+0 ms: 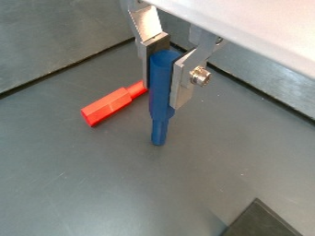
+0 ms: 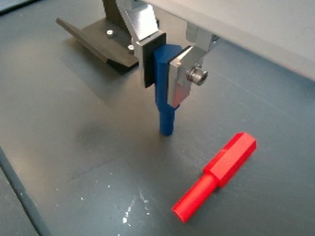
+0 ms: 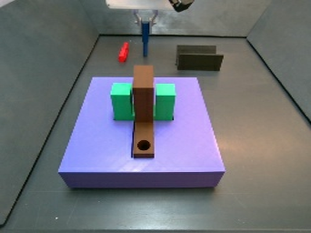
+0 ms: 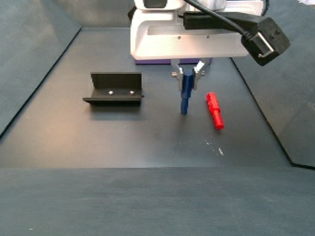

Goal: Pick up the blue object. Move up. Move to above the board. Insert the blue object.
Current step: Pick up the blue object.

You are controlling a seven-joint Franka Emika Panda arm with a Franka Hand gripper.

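Note:
My gripper [image 1: 167, 78] is shut on the upper part of the blue object [image 1: 159, 115], a straight bright blue peg that hangs upright from the fingers. Both wrist views show this grip [image 2: 165, 78], with the peg [image 2: 165, 111] narrowing to a thinner lower end close to the dark floor. I cannot tell whether the tip touches the floor. In a side view the gripper [image 3: 147, 20] holds the peg [image 3: 145, 41] behind the board [image 3: 144, 100]. The board is a brown plank with a round hole [image 3: 145, 146], passing through a green block [image 3: 122, 100]. The gripper [image 4: 187, 69] and peg [image 4: 186, 92] also show in a side view.
A short red stick [image 1: 110, 103] lies on the floor beside the peg, also seen in other views [image 2: 212, 177] [image 4: 215, 109] [image 3: 124, 49]. The fixture [image 4: 113, 89] stands to one side. A dark olive box [image 3: 199, 58] sits behind the purple platform [image 3: 183, 136] that carries the board.

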